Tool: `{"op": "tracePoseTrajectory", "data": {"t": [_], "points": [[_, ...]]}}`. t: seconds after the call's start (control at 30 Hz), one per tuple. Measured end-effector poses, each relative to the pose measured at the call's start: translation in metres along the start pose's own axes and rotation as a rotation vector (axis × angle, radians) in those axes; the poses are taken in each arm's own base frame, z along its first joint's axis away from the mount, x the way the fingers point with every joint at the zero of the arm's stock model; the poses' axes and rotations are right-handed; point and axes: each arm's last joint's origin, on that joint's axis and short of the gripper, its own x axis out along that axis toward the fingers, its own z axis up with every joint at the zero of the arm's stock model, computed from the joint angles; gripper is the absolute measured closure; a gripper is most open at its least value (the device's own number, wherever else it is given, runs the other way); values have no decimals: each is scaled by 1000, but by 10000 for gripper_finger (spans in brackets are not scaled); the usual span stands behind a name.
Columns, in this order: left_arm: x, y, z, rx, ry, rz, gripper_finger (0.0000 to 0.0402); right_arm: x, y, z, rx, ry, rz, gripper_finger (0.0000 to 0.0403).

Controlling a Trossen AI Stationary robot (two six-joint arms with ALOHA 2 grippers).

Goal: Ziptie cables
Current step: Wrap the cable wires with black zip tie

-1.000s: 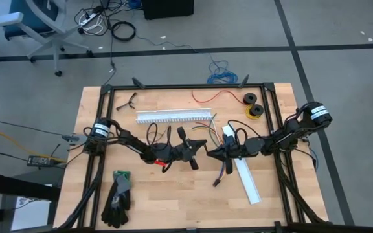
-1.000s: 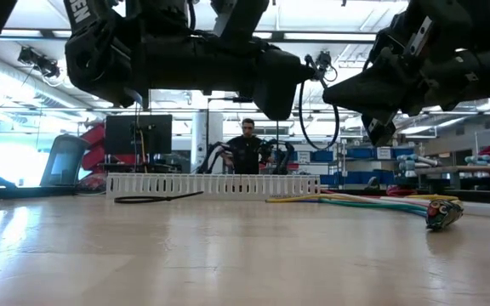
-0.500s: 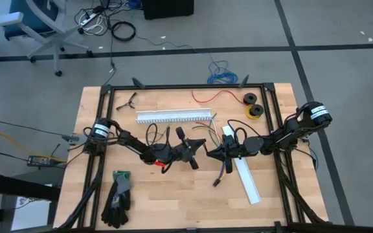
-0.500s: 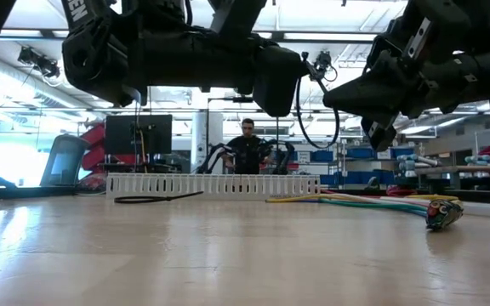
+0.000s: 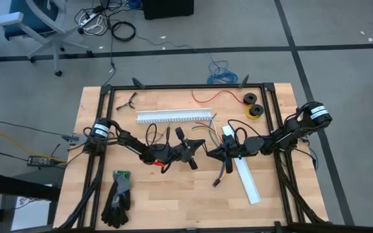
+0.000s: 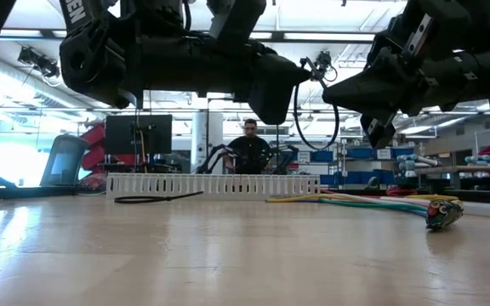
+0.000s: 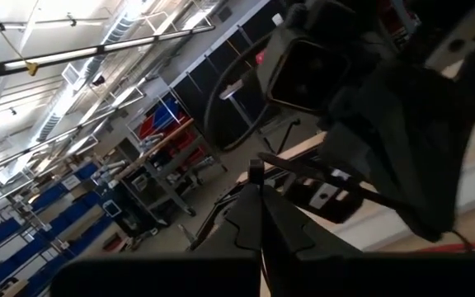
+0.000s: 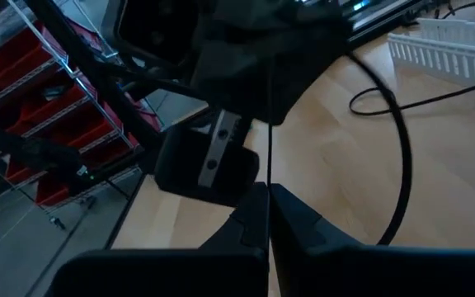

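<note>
The cables (image 5: 223,169), a bundle of coloured wires, lie on the wooden table and end at a small dark connector (image 5: 217,183); the low view shows them at the right (image 6: 373,202). Above the table's middle my left gripper (image 5: 196,151) and my right gripper (image 5: 210,154) face each other tip to tip, both level and shut. A thin dark ziptie (image 8: 268,132) runs between them, clear of the table and to the left of the cables. My left gripper pinches one end of the ziptie (image 7: 257,172) between its two fingertips, coming level from the table's left. The strip sticks out past the tips toward the other gripper, clear of the table. My right gripper pinches the ziptie (image 8: 268,177) between its two fingertips, coming level from the table's right. The strip runs straight out from the tips toward the left gripper, lifted clear of the table.
A white slotted channel (image 5: 173,116) lies across the far middle and another piece (image 5: 246,178) slants at the right. Black gloves (image 5: 117,194) lie near left. Two tape rolls (image 5: 252,105) and a red wire (image 5: 219,97) sit far right. A person (image 6: 248,149) stands behind the table.
</note>
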Motion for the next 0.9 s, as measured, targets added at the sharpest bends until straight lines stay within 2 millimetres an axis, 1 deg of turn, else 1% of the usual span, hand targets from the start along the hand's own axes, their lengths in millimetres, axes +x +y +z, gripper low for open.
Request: {"op": "tracePoseTrajectory", "data": {"t": [0.23, 0.4, 0.9], "points": [[0, -2, -2, 17, 17, -18, 400, 1, -2, 2, 21, 8, 20, 403], [0, 1, 2, 12, -9, 16, 400, 1, -4, -1, 51, 44, 22, 403], [0, -1, -1, 29, 12, 1, 400, 1, -2, 2, 47, 16, 40, 403]]}}
